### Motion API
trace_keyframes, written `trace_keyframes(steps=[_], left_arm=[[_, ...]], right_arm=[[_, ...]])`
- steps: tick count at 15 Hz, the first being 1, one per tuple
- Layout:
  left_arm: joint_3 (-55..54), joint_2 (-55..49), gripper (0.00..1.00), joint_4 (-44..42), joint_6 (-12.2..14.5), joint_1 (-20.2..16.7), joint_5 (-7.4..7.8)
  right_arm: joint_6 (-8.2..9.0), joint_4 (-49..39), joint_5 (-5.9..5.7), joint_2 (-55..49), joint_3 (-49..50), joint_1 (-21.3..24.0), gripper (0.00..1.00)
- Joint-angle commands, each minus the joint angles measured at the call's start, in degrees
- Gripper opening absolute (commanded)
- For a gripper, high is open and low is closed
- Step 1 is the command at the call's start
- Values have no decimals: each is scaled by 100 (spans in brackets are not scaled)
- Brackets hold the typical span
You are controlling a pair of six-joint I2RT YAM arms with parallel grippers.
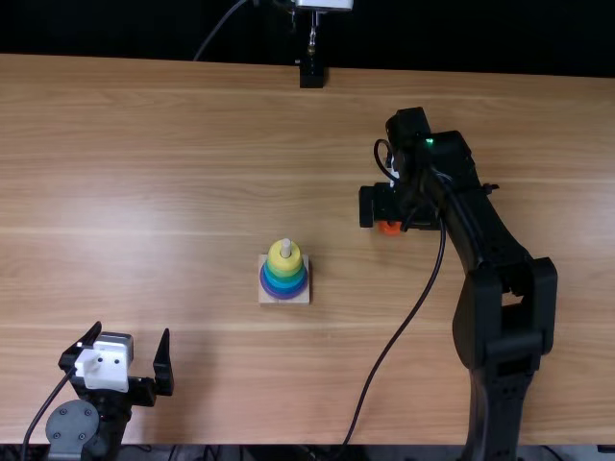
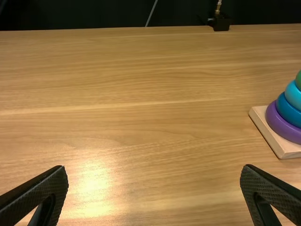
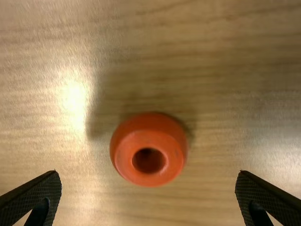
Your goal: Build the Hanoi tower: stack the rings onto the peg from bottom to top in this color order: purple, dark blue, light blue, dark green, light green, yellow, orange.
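Observation:
The wooden peg base (image 1: 271, 299) carries a stack of rings from purple at the bottom up to a yellow ring (image 1: 284, 256), with the peg tip above it. The orange ring (image 1: 389, 229) lies on the table, partly hidden under my right gripper (image 1: 398, 211). In the right wrist view the orange ring (image 3: 149, 149) sits between and beyond the open fingers of my right gripper (image 3: 148, 190), untouched. My left gripper (image 1: 137, 363) stands open at the near left. In the left wrist view, my left gripper (image 2: 154, 188) holds nothing, and the purple ring (image 2: 281, 126) shows on its base.
The wooden table (image 1: 144, 173) surrounds the stack. A black stand (image 1: 311, 73) is at the far edge. The right arm and its hanging cable (image 1: 396, 341) extend over the table to the right of the stack.

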State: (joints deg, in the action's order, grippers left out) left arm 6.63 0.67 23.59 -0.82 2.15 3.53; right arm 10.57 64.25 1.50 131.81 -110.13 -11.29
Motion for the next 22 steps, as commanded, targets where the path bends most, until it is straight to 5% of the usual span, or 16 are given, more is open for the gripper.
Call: trace_keyframes(steps=[1,6,7,8,9,12,20,22], left_arm=[[-663,-67,100,225,71,-57,143],[-663,-67,100,225,71,-57,143],[-663,-67,100,225,71,-57,143],[-663,-67,100,225,71,-57,132],[-663,-67,100,225,71,-57,143],[-663,-67,100,225,71,-57,132],[-663,-67,100,225,71,-57,143],[-663,-67,100,225,71,-57,132]], right_arm=[[-13,-112,-34,275,-35,65,100],[-23,-217,-44,310,-35,65,100],[-13,-185,-55,310,-35,65,80],[-34,-196,-55,310,-35,65,27],[-150,-196,-65,310,-26,65,0],[-624,-143,-65,310,18,57,0],[-688,352,-55,-243,-580,13,0],[-1025,637,-23,-727,-624,-207,0]])
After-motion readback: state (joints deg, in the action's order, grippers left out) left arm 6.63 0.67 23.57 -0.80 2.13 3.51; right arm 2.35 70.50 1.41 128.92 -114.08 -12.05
